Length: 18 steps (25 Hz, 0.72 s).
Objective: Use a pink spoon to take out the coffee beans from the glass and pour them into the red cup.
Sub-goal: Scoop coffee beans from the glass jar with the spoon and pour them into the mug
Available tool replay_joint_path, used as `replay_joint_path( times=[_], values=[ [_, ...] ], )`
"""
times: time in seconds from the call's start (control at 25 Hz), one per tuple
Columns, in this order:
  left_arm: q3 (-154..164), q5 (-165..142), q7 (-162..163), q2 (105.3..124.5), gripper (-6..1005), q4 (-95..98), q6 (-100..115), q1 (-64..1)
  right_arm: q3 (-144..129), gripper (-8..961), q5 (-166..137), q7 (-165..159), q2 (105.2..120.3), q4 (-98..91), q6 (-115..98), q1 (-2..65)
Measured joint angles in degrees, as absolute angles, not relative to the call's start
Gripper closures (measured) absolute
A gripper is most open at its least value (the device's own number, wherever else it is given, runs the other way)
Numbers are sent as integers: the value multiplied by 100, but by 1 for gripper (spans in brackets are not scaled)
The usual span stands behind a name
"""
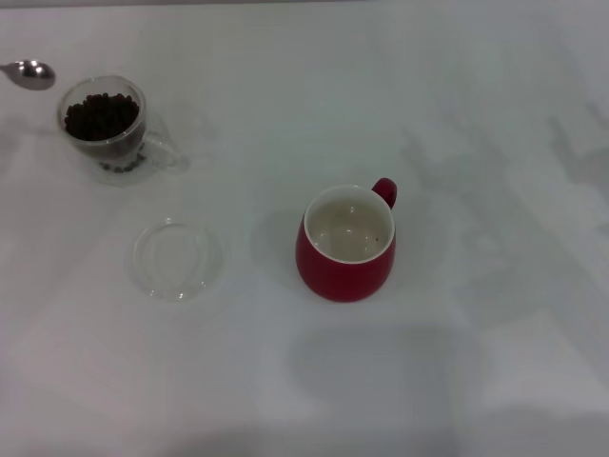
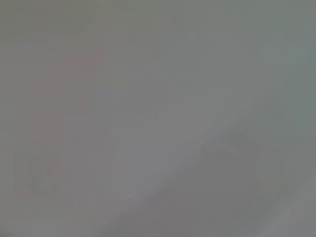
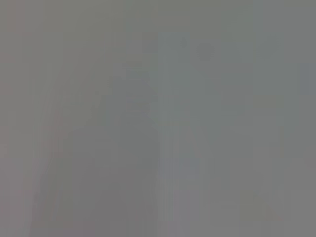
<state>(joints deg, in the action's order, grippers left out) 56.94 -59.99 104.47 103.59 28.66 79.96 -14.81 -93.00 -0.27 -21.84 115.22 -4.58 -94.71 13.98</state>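
Note:
In the head view the clear double-walled glass (image 1: 107, 129) stands at the far left with its handle toward the right, filled with dark coffee beans (image 1: 100, 115). The silver bowl of the pink spoon (image 1: 31, 73), held above the table in my left gripper, shows just beyond it at the left edge; its pink handle end is out of view. The red cup (image 1: 345, 244) stands upright near the middle, cream inside, with its loop handle at the far right side. Neither gripper shows in any view. Both wrist views show only blank grey.
A flat shallow clear glass dish (image 1: 177, 258) lies on the white table (image 1: 476, 143) between the glass and the red cup, nearer me than the glass.

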Motion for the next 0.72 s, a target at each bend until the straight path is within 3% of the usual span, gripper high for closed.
replay_joint_path(
  times=[0.24, 0.72],
  values=[
    [5678, -7196, 11443, 10074, 864, 3023, 7581, -2141, -9314, 337, -26, -2387, 11522, -564, -9483, 1424],
    [5642, -8697, 12608, 10046, 863, 3301, 6680, -2842, -9275, 337, -11, -2592, 11488, -668, -9420, 1445]
  ],
)
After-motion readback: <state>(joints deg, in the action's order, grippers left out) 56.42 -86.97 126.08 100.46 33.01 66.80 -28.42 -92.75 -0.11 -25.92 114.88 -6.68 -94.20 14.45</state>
